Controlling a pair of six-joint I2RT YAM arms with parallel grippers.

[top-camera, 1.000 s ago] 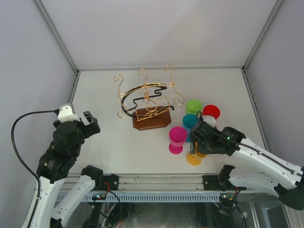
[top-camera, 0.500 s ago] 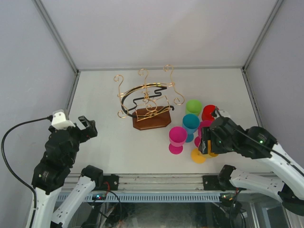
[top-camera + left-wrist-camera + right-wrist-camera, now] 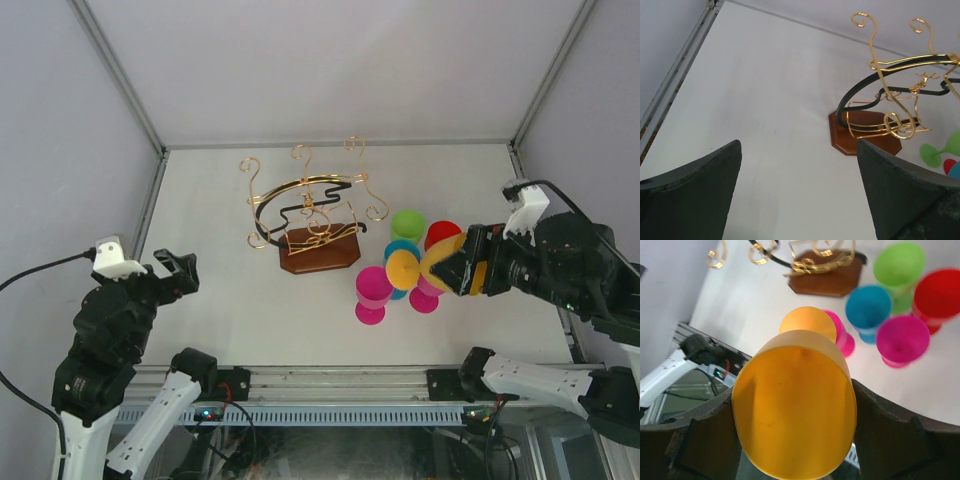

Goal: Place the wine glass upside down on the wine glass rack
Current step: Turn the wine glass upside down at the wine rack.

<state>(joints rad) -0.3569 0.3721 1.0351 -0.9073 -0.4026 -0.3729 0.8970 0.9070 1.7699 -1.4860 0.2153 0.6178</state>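
As right gripper (image 3: 458, 270) is holding orange plastic wine glass (image 3: 795, 390) sideways (left gripper (image 3: 797, 192) gaping empty), its foot is clear of the gold wire rack (image 3: 312, 225).

No writing, label, brand or number could be read in any view; the wine glass rack (image 3: 320, 256), the orange wine glass (image 3: 795, 410) and the white table (image 3: 220, 300) carried no legible marking.
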